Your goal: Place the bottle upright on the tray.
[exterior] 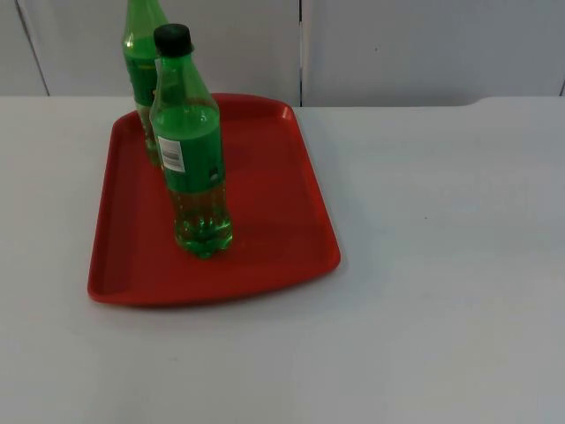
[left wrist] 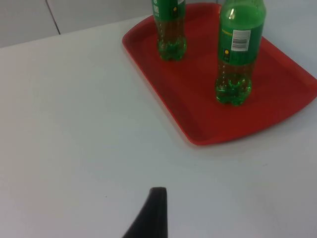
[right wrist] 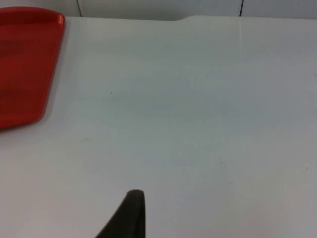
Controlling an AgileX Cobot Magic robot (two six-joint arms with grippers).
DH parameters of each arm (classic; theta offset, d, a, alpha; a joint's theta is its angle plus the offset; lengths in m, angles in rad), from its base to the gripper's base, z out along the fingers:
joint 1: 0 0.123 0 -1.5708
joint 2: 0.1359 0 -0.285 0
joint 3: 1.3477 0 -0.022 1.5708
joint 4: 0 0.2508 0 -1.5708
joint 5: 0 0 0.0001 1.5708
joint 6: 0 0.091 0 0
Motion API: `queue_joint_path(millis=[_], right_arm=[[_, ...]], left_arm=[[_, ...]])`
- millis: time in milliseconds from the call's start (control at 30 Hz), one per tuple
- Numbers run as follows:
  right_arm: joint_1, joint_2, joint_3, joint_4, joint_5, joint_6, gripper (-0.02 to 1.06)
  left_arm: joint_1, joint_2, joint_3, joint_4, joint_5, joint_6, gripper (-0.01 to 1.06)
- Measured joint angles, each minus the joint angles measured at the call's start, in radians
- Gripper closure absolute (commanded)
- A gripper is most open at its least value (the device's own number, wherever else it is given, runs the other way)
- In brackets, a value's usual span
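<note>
Two green soda bottles stand upright on the red tray (exterior: pixel 274 194). The nearer bottle (exterior: pixel 196 168) has a black cap and a green label with a white barcode patch and stands near the tray's middle. The other bottle (exterior: pixel 141 62) stands at the tray's back left corner, its top cut off by the picture edge. In the left wrist view both bottles (left wrist: pixel 237 59) (left wrist: pixel 170 29) stand on the tray (left wrist: pixel 277 99), and my left gripper (left wrist: pixel 156 210) waits over bare table beside the tray's left edge, touching nothing. My right gripper (right wrist: pixel 131 213) waits over bare table right of the tray (right wrist: pixel 25 64).
The white table (exterior: pixel 441 265) stretches wide to the right of and in front of the tray. The grey partition wall (exterior: pixel 397 44) closes off the back, just behind the tray's far rim.
</note>
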Motion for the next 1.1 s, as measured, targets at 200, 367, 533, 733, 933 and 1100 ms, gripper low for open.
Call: queue_joint_path(millis=[200,367,533,733,933,1100], right_arm=[[0.000,0.000,0.000,0.000,0.000,0.002,-0.01],[0.000,0.000,0.000,0.000,0.000,0.002,-0.01],[0.000,0.000,0.000,0.000,0.000,0.002,-0.01],[0.000,0.000,0.000,0.000,0.000,0.002,-0.01],[0.000,0.000,0.000,0.000,0.000,0.002,-0.01],[0.000,0.000,0.000,0.000,0.000,0.002,-0.01]], left_arm=[[0.000,0.000,0.000,0.000,0.000,0.000,0.17],[0.000,0.000,0.000,0.000,0.000,0.000,0.17],[0.000,0.000,0.000,0.000,0.000,0.000,0.17],[0.000,0.000,0.000,0.000,0.000,0.000,0.17],[0.000,0.000,0.000,0.000,0.000,0.000,0.17],[0.000,0.000,0.000,0.000,0.000,0.000,0.17]])
